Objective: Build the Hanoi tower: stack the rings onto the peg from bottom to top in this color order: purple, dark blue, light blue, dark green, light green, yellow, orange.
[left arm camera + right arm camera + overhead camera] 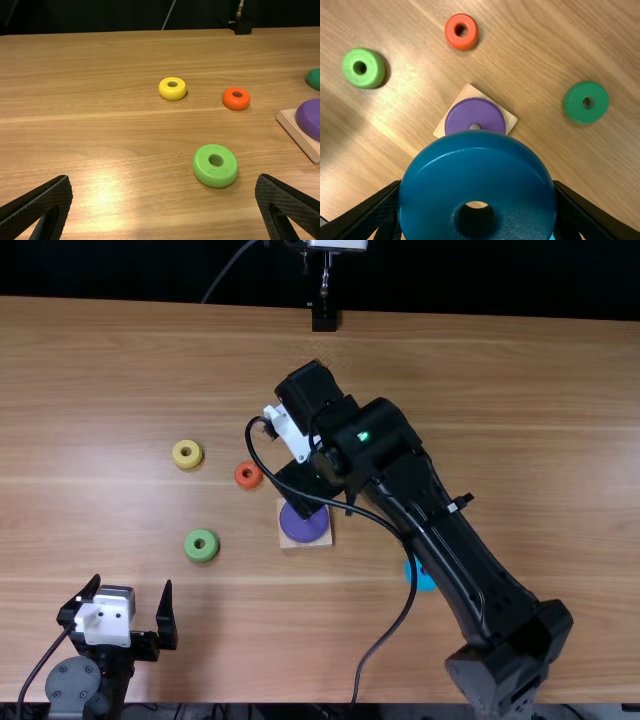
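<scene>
R end effector (477, 192): grips glossy dark-blue ring (477, 172); ctr. over pale round peg (475, 127), lower lvl. L end effector (164, 184): wide, peg's 8 o'clock.

Base (283, 543): is sitting near the middle of the table (520, 410).
Lower ring (304, 524): is lying on the base, around the peg (475, 127).
Gripped ring (477, 175): is hanging above the table, in the right gripper (308, 488).
Left front ring (210, 547): is lying left of the base.
Left back ring (194, 458): is lying farther behind, almost in line.
Inner ring (254, 480): is lying between left back ring and base.
Right back ring (575, 103): is lying behind the base, to the right.
Right front ring (425, 581): is lying right of the base, beside the right arm (455, 550).
</scene>
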{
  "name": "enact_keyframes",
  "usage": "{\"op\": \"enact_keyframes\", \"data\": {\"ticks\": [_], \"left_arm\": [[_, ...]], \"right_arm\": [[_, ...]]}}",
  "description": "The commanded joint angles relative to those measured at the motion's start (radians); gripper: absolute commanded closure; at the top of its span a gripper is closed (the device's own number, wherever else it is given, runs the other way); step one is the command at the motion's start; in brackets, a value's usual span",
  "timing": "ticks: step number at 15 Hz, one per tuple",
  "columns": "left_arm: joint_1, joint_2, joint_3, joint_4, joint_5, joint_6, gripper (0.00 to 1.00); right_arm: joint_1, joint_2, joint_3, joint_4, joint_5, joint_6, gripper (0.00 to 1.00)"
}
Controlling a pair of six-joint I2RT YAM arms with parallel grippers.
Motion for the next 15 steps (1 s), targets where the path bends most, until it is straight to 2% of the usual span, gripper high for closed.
{"op": "enact_keyframes", "data": {"ticks": [1, 4, 5, 6, 8, 10, 14, 15], "left_arm": [[-0.008, -0.012, -0.112, -0.077, 0.005, -0.006, 0.00], [-0.008, -0.012, -0.112, -0.077, 0.005, -0.006, 0.00], [-0.008, -0.012, -0.112, -0.077, 0.007, -0.006, 0.00], [-0.008, -0.012, -0.112, -0.077, 0.005, -0.006, 0.00], [-0.008, -0.012, -0.112, -0.077, 0.007, -0.006, 0.00], [-0.008, -0.012, -0.112, -0.077, 0.005, -0.006, 0.00], [-0.008, -0.012, -0.112, -0.077, 0.005, -0.006, 0.00], [-0.008, -0.012, -0.112, -0.077, 0.005, -0.006, 0.00]], "right_arm": [[-0.007, 0.005, 0.030, 0.000, -0.007, -0.007, 1.00], [-0.005, 0.005, 0.025, 0.000, -0.007, -0.005, 1.00], [-0.004, 0.005, 0.027, 0.000, -0.007, -0.002, 0.95], [-0.004, 0.005, 0.028, -0.002, -0.003, 0.002, 0.63], [-0.002, 0.005, 0.022, -0.004, 0.001, 0.004, 0.20], [-0.002, 0.008, 0.017, 0.005, 0.002, 0.004, 0.06], [-0.001, 0.011, 0.027, 0.011, 0.001, 0.006, 0.05], [-0.001, 0.011, 0.027, 0.012, 0.001, 0.006, 0.02]]}}
